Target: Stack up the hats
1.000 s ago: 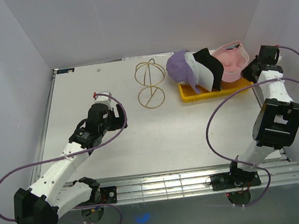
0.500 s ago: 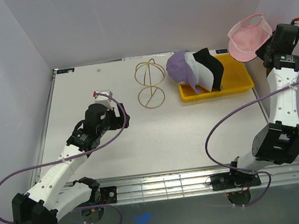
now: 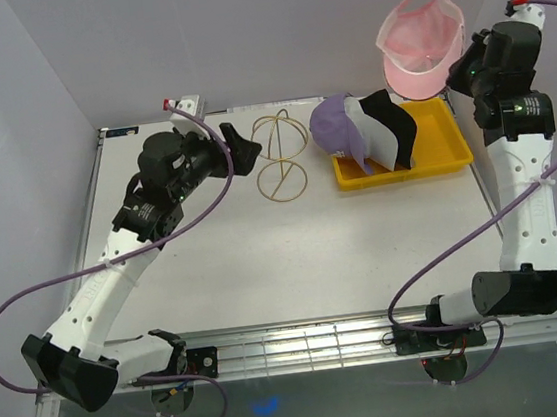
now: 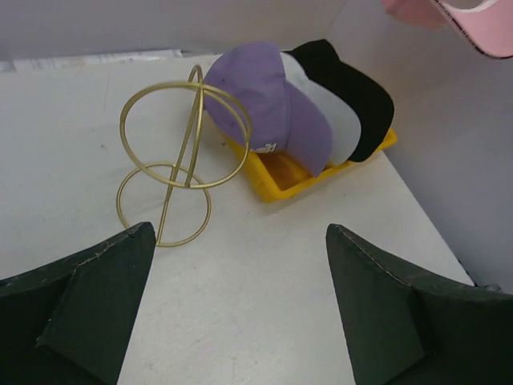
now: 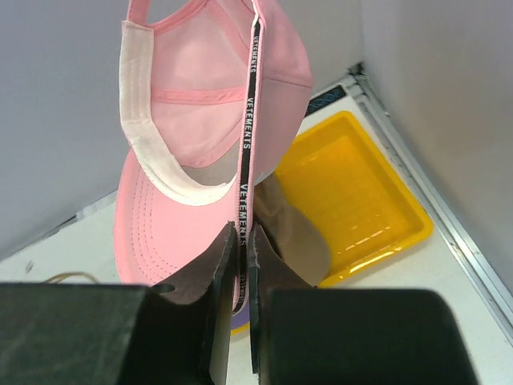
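Observation:
My right gripper [image 3: 461,69] is shut on the pink cap [image 3: 422,39] and holds it high above the yellow tray [image 3: 444,139]; in the right wrist view its fingers [image 5: 243,241] pinch the cap's edge [image 5: 216,120]. The purple cap [image 3: 333,127], white cap [image 3: 369,136] and black cap [image 3: 394,123] lean together on the tray's left part; they also show in the left wrist view [image 4: 272,108]. My left gripper [image 3: 242,150] is open and empty, just left of the gold wire stand [image 3: 281,158].
The gold wire stand [image 4: 180,152] stands at the back middle of the white table [image 3: 294,257]. Grey walls close in the back and both sides. The tray's right half [image 5: 353,192] holds nothing.
My right gripper has lifted the pink cap out of the tray and up toward the back. My left arm has swung from the table's left part to beside the wire stand.

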`<state>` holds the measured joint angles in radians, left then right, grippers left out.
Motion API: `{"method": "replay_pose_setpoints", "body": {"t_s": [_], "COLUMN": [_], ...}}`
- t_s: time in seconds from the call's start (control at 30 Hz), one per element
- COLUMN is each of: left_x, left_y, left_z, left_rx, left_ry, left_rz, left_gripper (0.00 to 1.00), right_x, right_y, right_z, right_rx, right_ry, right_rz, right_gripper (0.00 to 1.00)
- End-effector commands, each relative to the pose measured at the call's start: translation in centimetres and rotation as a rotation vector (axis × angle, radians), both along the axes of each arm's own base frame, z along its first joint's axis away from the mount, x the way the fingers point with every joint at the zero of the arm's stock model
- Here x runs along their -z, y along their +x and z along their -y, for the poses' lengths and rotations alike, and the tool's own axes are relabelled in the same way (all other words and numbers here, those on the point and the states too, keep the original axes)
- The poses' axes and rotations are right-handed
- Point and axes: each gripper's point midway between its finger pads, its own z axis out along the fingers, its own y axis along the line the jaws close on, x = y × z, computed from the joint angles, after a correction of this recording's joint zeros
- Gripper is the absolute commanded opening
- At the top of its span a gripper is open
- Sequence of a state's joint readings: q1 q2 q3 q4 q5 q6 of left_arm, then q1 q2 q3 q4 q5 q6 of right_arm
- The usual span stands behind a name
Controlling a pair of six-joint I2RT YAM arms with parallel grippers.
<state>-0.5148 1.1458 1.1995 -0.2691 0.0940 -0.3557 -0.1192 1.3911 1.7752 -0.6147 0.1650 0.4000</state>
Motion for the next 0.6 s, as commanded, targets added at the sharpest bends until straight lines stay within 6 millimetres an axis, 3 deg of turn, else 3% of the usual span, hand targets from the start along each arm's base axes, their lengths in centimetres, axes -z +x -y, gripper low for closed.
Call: {"method": "replay_pose_setpoints", "body": {"t_s": [0.0,0.07,0.17,0.2,0.33,0.43,0.57], "left_x": [-3.6,-4.7,-6.7,-8.4,-10.1,-10.8,-9.1], "left_y": [0.5,0.7,0.8,0.4,-0.3,-1.3,-1.9], "left_z": [1.9,2.6,4.2,5.0,8.7,11.3,14.6], "left_rx": [0.066,0.088,0.142,0.169,0.253,0.277,0.251], "left_ry": [-0.046,-0.064,-0.096,-0.114,-0.079,-0.019,0.086], "left_rz": [0.051,0.064,0.089,0.120,0.189,0.259,0.301], "left_gripper": [0.98,0.98,0.98,0.98,0.98,0.98,0.98], "right_x": [-4.7,-4.9,-4.7,-4.7,-4.9,-4.9,-4.8], "right_y": [-1.9,-2.3,-2.7,-3.0,-3.7,-4.4,-5.2], "right_z": [-4.2,-8.0,-9.9,-11.6,-14.3,-16.7,-18.9], "right_rx": [-0.108,-0.191,-0.199,-0.236,-0.280,-0.323,-0.372], "right_ry": [-0.074,-0.087,-0.141,-0.158,-0.171,-0.180,-0.164], "right_rz": [0.109,0.115,0.110,0.111,0.114,0.104,0.097], "right_gripper": [0.08,0.08,0.08,0.08,0.08,0.08,0.08]}}
